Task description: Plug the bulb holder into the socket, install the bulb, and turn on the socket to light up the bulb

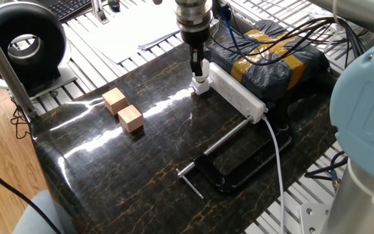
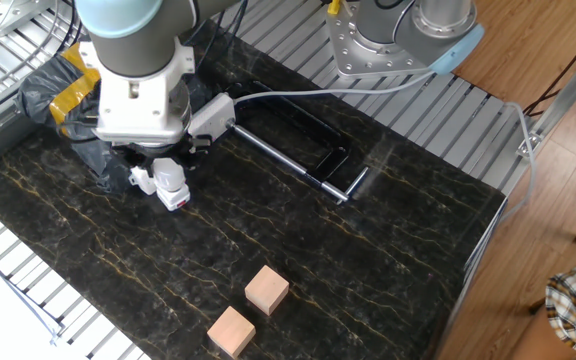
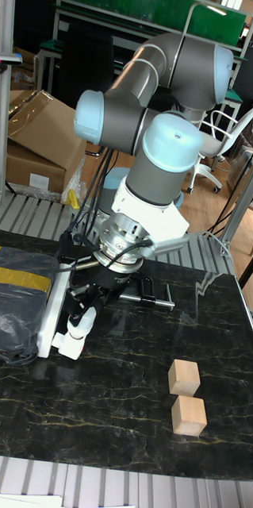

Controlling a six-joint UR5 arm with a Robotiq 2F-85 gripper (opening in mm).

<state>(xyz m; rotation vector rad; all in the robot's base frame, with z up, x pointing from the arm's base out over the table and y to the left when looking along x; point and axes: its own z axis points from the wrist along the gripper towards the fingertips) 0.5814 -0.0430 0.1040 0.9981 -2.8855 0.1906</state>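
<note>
White bulb (image 1: pixel 201 81) stood seated in bulb holder (image 1: pixel 202 89) at socket's (image 1: pixel 237 95) end, directly beneath gripper (image 1: pixel 199 67); fingers narrow around bulb top, actual contact not discernible

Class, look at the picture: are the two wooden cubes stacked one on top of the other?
No, the two wooden cubes sit side by side on the dark table, each resting on its surface.
</note>
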